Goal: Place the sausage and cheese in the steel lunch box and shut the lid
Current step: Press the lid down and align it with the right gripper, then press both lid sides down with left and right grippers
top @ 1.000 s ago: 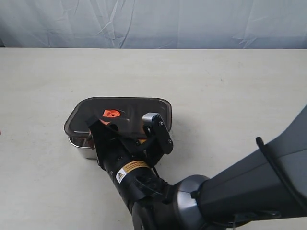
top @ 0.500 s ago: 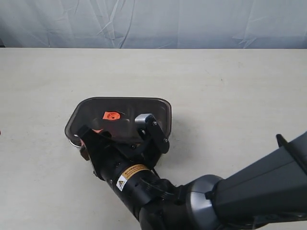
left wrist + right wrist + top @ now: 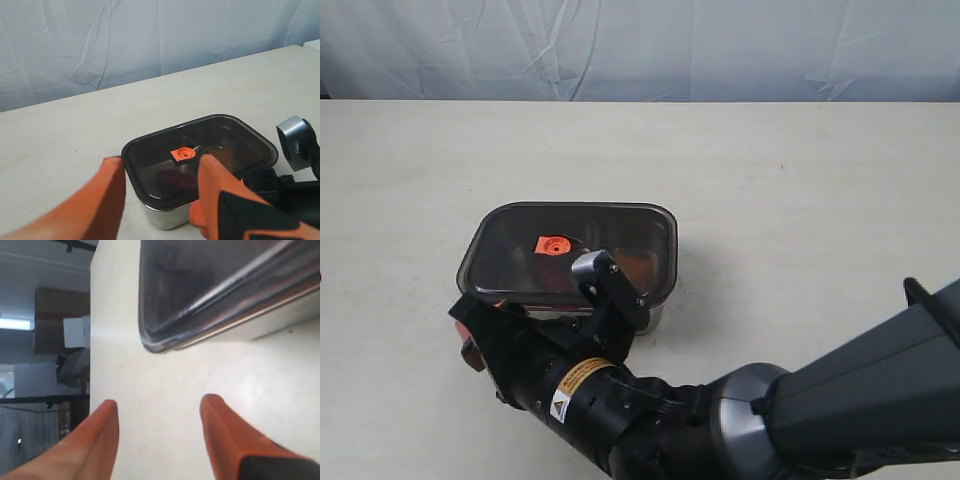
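Exterior view: shiny rectangular stainless steel lunch box [image 3: 656,316] is sitting on the beige table [image 3: 820,180], left of centre. The dark smoky translucent plastic lid [image 3: 510,250] is lying on top of it and covering the opening, with its small orange round valve [image 3: 552,245] facing up. The small yellow-orange cheese wedge [image 3: 638,266] is showing only as a dim patch through the lid, toward the right end of the box. The black right arm [image 3: 620,400] is reaching across from the lower right and blocking the near wall of the box; its jaws are mostly hidden here. Left wrist view: the left gripper [image 3: 160,160] is hovering near the box with its orange jaws spread wide and gripping nothing. The small glossy red sausage [image 3: 172,179] is lying inside the box and showing darkly through the lid, just beside the valve. The right arm's grey camera housing [image 3: 295,145] is sitting beside the right end of the box. Right wrist view: the right gripper [image 3: 159,405] is hanging over bare table with its orange jaws spread apart and empty. A rounded corner of the lidded box is lying just beyond the fingertips, not touching them.
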Controlling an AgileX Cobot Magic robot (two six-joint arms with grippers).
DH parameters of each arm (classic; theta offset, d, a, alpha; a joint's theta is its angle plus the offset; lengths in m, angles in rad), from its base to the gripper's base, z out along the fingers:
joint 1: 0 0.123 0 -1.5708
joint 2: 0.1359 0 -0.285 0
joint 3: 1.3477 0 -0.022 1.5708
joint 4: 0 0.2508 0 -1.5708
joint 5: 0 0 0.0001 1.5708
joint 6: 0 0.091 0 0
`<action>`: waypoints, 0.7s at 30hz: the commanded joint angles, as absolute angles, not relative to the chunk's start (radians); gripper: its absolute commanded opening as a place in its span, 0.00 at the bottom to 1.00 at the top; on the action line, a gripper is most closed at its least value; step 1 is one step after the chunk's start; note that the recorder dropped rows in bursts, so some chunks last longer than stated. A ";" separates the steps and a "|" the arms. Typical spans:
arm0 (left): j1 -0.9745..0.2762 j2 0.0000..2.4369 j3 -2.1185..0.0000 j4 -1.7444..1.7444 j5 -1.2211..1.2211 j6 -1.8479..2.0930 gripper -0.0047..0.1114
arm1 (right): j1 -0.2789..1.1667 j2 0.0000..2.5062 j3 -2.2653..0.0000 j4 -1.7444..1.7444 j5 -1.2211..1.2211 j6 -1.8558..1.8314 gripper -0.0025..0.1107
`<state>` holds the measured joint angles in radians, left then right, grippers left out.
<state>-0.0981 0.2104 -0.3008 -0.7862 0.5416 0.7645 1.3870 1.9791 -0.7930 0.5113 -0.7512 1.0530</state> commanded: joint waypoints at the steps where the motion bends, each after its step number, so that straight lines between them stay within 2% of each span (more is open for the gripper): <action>1: -0.102 0.204 -0.297 -0.791 0.536 0.762 0.43 | 1.386 1.955 -0.791 0.308 -0.751 1.135 0.47; 5: -0.102 0.204 -0.297 -0.791 0.540 0.762 0.42 | 1.386 1.908 -0.786 0.123 -0.748 1.157 0.42; 8: -0.102 0.204 -0.297 -0.791 0.540 0.762 0.33 | 1.386 1.851 -0.760 0.000 -0.748 1.157 0.23; 10: -0.102 0.204 -0.297 -0.791 0.540 0.762 0.22 | 1.386 1.805 -0.737 -0.070 -0.741 1.157 0.04; 13: -0.102 0.206 -0.297 -0.791 0.540 0.762 0.05 | 1.384 1.717 -0.693 -0.047 -0.678 1.080 0.02; 16: -0.102 0.230 -0.297 -0.823 0.542 0.767 0.04 | 1.384 1.617 -0.671 0.134 -0.527 0.854 0.02; 21: -0.102 0.330 -0.306 -0.890 0.582 0.865 0.04 | 1.359 1.479 -0.671 0.577 -0.360 0.204 0.02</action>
